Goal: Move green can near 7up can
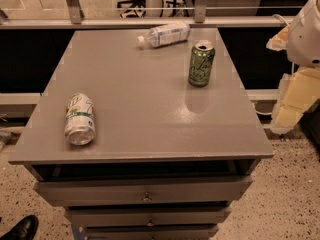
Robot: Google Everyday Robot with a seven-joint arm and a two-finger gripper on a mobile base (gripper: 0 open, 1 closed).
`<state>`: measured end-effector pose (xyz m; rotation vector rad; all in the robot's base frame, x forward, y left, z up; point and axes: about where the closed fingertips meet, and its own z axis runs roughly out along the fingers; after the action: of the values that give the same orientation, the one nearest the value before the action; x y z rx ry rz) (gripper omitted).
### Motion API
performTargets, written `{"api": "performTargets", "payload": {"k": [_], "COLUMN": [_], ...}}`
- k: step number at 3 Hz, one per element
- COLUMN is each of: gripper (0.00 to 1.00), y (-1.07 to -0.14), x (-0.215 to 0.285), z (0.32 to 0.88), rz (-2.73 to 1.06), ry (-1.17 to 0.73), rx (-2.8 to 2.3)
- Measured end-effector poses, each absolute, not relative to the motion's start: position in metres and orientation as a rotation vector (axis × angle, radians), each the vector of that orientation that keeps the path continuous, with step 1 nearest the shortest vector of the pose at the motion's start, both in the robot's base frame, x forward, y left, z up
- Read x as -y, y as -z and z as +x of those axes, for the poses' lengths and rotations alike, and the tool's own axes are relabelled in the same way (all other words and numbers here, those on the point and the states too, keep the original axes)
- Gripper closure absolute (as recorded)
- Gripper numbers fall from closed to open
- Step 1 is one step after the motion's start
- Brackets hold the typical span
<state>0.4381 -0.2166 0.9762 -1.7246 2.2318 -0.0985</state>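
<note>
The green can (201,64) stands upright on the grey table top (140,89), at the back right. It is dark green with pale lettering and a silver top. The 7up can (79,119) lies on its side near the front left of the table, its silver end toward me. The two cans are far apart, across the table's diagonal. My gripper (294,100) hangs at the right edge of the view under the white arm (306,31). It is off the table, to the right of the green can, and touches nothing.
A clear plastic bottle (164,35) lies on its side at the back of the table, left of the green can. Drawers (145,191) sit under the top. A railing (150,21) runs behind. A black shoe (20,229) is at the bottom left.
</note>
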Motion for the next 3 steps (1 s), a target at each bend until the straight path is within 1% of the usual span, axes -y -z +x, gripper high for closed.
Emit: {"api": "performTargets", "payload": {"k": [1, 2, 3], "gripper": [0.00, 0.00, 0.00], "y": [-0.975, -0.966, -0.947], "x": [0.217, 0.217, 0.219], "z": [0.440, 0.460, 0.519], "rz": [-1.716, -1.642, -1.466], "ry": [0.094, 0.052, -0.051], "rx": [-2.232, -2.236, -2.220]}}
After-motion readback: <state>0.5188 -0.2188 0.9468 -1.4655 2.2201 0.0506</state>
